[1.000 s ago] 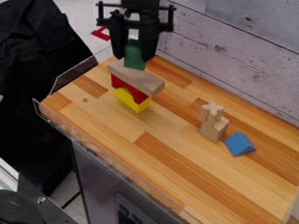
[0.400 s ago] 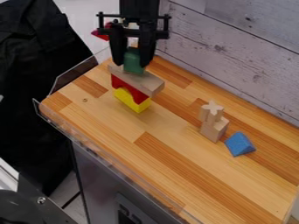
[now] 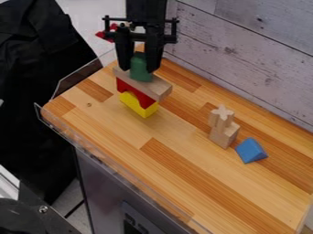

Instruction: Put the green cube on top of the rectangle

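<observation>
A: See the claw (image 3: 139, 69)? Open or closed?

B: Clamped on the green cube (image 3: 141, 76). Looks to press it from both sides, with fingertips pointing downward.

A: And below the claw?

B: Directly beneath, a light wooden rectangle (image 3: 158, 87), lying lengthwise on a red block (image 3: 134, 93). Lower again, a yellow block (image 3: 141, 109), right under the red. Stacked in that order from the top downward.

A: Meaning the cube at the rectangle already?

B: Yes, at its upper face, toward the end farther from the camera. Cannot tell full contact from a very thin gap.

A: Anything like a container around all this?

B: Look at the tabletop itself: edged with clear walls (image 3: 76, 76), one upright past the claw's left in the camera view, another along the near edge. Holds the whole stack, plus loose pieces.

A: Which pieces, going away from the claw?

B: Go down and to the right in the view. First, well apart from the claw, a plain wooden block (image 3: 224, 135), with a cross-topped piece (image 3: 222, 113) rising at it. Then, farther from the claw, a blue wedge (image 3: 250, 151), just beside the plain block, with a triangular face turned toward the camera.
</observation>
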{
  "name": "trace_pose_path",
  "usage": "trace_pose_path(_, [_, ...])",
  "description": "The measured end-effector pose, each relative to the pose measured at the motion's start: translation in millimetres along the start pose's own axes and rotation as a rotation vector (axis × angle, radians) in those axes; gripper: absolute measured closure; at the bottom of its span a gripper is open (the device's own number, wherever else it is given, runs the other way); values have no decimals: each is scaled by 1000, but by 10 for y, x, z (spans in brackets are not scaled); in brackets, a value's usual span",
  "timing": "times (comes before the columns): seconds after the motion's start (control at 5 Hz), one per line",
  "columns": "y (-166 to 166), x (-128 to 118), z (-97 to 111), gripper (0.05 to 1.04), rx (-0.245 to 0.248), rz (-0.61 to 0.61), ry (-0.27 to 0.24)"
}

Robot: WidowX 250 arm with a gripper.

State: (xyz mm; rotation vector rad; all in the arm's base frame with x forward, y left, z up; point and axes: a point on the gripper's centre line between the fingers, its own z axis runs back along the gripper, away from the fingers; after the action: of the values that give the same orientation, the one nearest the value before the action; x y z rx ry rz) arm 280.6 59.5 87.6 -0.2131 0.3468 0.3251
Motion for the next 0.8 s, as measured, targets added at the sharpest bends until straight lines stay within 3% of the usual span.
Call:
trace_pose_path(0.2, [10, 12, 0, 539, 6, 1, -8])
trace_pose_path(0.4, [29, 21, -3, 472, 15, 19, -11])
trace_pose_path(0.6, [35, 37, -10, 165, 14, 59, -19])
trace_pose_path(0.8, [17, 1, 110, 75, 12, 109, -100])
